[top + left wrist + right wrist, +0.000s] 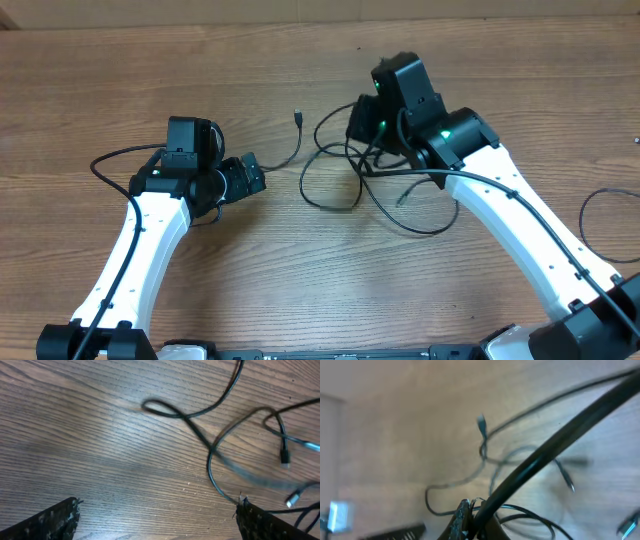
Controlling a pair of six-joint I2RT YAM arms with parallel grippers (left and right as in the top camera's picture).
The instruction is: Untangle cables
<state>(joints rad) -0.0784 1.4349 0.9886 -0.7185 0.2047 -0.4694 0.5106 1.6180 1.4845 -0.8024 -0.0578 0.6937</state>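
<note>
Several thin black cables (304, 185) lie tangled on the wooden table between my arms, with one plug end (298, 117) sticking out toward the back. My right gripper (360, 128) is over the tangle and shut on a cable strand (560, 440), which runs from its jaws (470, 512) up across the right wrist view. More loops and a plug (481, 421) lie beyond. My left gripper (256, 174) is open and empty just left of the tangle. In the left wrist view its jaws (159, 510) stand wide apart, with cable loops (186, 416) and three plugs ahead to the right.
A separate black cable loop (598, 205) lies near the table's right edge. The table's far edge runs along the top of the overhead view. Thicker arm cables trail behind both arms.
</note>
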